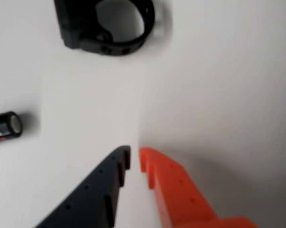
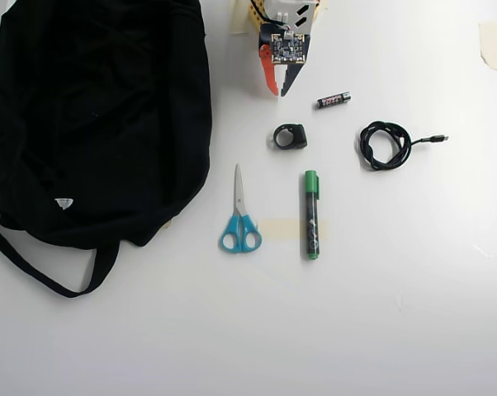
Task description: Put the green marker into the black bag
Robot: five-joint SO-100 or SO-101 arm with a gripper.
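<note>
Green marker (image 2: 311, 215) untouched, lying flat on the white table (image 2: 414, 313), well clear of the gripper (image 2: 279, 91).

Gripper empty, jaws nearly pressed together with a thin gap. Landmark: marker. Going outward from the gripper: black ring-shaped clip (image 2: 289, 137) sits between gripper and marker cap, so a straight approach risks knocking it. AAA battery (image 2: 333, 100) beside the gripper; scissors (image 2: 239, 217) beside the marker; coiled cable (image 2: 385, 145) on its other side. Black bag (image 2: 92, 115) lies past the scissors; a round barrel could roll or slip.

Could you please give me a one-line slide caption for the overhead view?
Gripper empty above ring; marker untouched, right of bag.
</note>
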